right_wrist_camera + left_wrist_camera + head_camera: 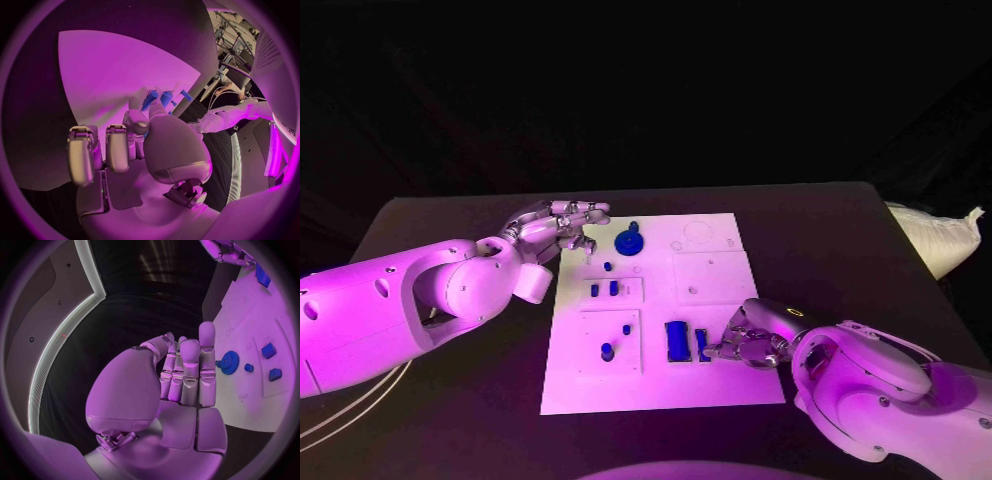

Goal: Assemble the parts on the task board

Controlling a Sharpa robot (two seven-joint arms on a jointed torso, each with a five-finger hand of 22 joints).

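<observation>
The white task board [711, 385] lies in the middle of the black counter [834, 215], long side running away from the robot. On it sit the blue parts: a gear [630, 241] near the far left corner, a small peg [607, 266] just behind two short blocks [603, 289], two more small pieces [607, 350] on the lower left plate, and a larger upright block [678, 340] with a thin strip [701, 342] beside it.

The left robot hand [564, 226] hovers at the board's far left edge, just beside the gear — its fingers [189, 371] straight and close together, holding nothing (the wrist view shows the gear past the fingertips, not touched).

The right robot hand [750, 340] is raised over the board's right side, next to the thin strip. Its fingers [115, 147] curl downward; whether they hold anything, I cannot tell.
</observation>
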